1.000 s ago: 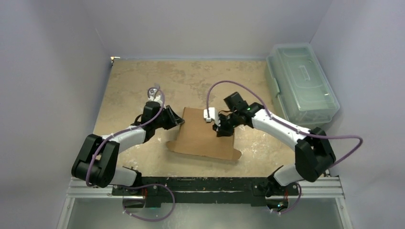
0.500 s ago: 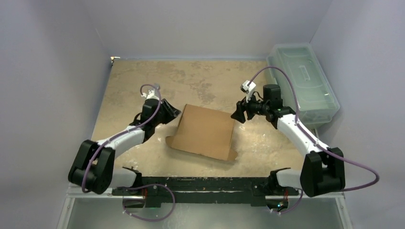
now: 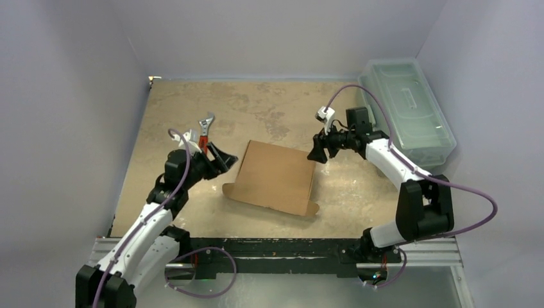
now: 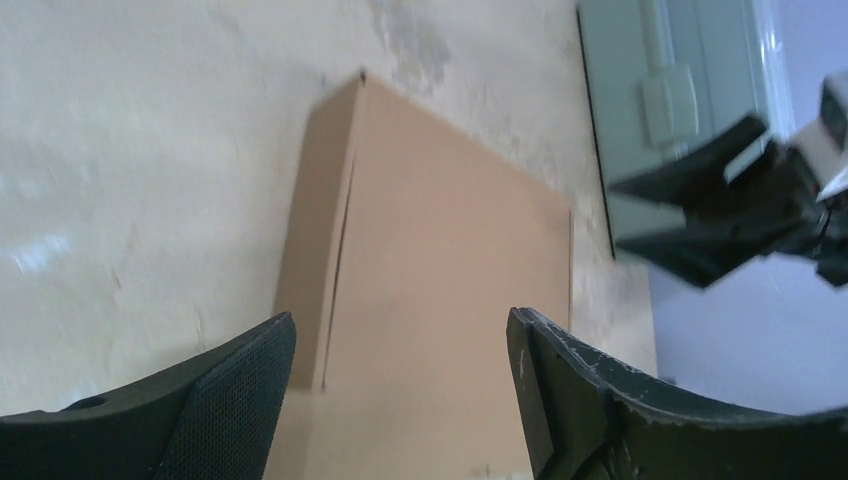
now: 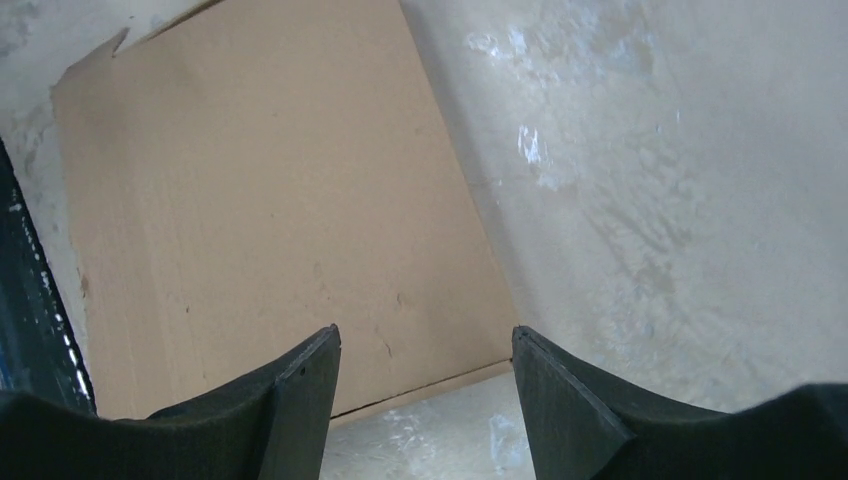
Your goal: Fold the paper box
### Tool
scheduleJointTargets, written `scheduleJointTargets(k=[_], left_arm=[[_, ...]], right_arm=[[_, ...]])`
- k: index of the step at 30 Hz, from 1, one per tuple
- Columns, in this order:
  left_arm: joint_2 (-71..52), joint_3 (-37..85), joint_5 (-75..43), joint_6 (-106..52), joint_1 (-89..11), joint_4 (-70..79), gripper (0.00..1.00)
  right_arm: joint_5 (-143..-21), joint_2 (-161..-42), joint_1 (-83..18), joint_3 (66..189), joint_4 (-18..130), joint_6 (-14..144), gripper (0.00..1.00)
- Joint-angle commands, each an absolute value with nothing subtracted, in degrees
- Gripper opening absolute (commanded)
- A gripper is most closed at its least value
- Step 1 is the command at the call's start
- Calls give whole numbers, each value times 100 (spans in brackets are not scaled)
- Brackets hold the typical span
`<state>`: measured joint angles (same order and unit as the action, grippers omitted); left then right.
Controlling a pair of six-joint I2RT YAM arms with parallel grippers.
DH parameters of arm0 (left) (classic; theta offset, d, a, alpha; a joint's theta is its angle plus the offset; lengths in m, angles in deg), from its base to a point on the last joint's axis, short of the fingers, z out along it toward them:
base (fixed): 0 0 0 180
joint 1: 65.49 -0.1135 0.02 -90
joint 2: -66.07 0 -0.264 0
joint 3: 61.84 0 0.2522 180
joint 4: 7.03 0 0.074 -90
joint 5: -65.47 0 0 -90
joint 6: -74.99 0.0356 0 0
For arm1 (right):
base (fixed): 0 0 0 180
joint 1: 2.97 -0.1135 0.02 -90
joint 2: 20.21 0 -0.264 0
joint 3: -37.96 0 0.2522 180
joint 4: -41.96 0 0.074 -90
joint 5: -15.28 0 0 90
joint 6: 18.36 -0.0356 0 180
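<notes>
The paper box point(image 3: 272, 177) is a plain brown cardboard box lying closed and flat on the table's middle, with small tabs sticking out at its near corners. It shows in the left wrist view point(image 4: 440, 300) and the right wrist view point(image 5: 260, 210) too. My left gripper point(image 3: 221, 157) hovers just left of the box, open, nothing between its fingers point(image 4: 400, 325). My right gripper point(image 3: 315, 154) hangs open at the box's far right corner, its fingers apart and empty point(image 5: 425, 340).
A translucent pale-green plastic bin point(image 3: 404, 112) with a lid stands at the back right, close behind the right arm. A red-handled tool point(image 3: 204, 126) lies on the table behind the left gripper. Grey walls enclose the table on three sides.
Both grippers let go of the box and opened. The left arm drew back to the left, the right arm swung off the box to its far right corner. The box now lies flat.
</notes>
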<state>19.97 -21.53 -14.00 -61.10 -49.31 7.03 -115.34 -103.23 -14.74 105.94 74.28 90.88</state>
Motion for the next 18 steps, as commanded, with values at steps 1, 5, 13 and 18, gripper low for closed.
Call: scheduleJointTargets(k=[1, 5, 13, 18], left_arm=[[2740, -2250, -301, -6855, -4932, 2013, 77], [3442, -2178, -99, -7376, -4915, 2994, 80], [4512, -2350, -431, -8445, -4892, 4196, 83], [4409, -2421, -502, -8564, -4852, 3974, 84]], right_arm=[[-12068, -10512, -1458, 11310, 8059, 10147, 67], [-12352, -10847, -1478, 11728, 8093, 10112, 67], [-12245, -11004, -1611, 11637, 7485, 9605, 70], [-12170, -11151, -1615, 11642, 7343, 9356, 71]])
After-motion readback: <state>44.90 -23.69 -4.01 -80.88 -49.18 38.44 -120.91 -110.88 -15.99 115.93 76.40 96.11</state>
